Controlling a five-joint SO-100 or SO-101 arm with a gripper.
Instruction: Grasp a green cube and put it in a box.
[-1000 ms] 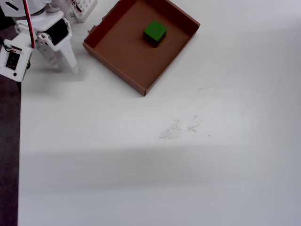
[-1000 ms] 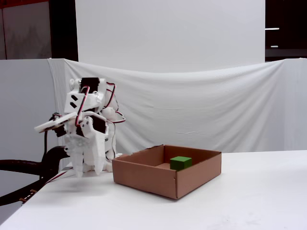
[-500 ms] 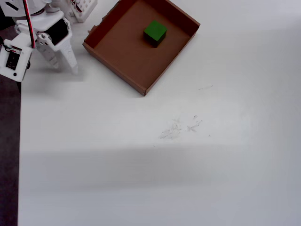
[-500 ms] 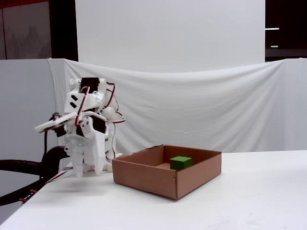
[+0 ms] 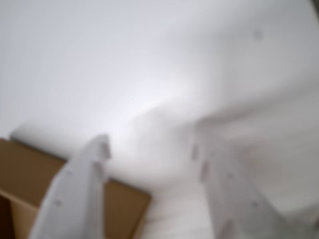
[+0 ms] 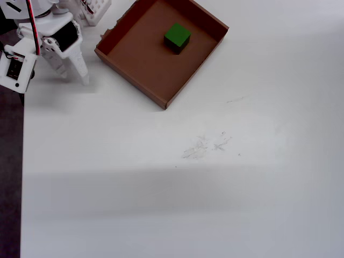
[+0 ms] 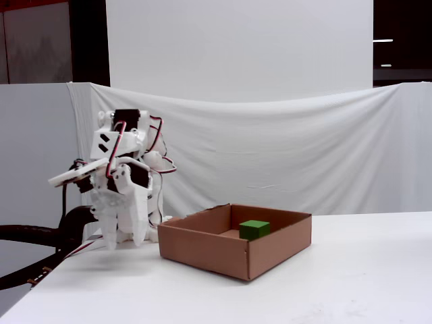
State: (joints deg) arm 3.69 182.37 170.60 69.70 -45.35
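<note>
**Arm folded back, gripper hanging empty beside the box**

The white arm is folded compactly over its base, with the gripper (image 7: 123,237) pointing down at the table, left of the box (image 7: 202,251) in the fixed view and apart from it. In the overhead view the gripper (image 6: 77,75) also lies left of the box. The blurred wrist view shows two pale fingers (image 5: 75,194) spread apart with nothing between them.
</note>
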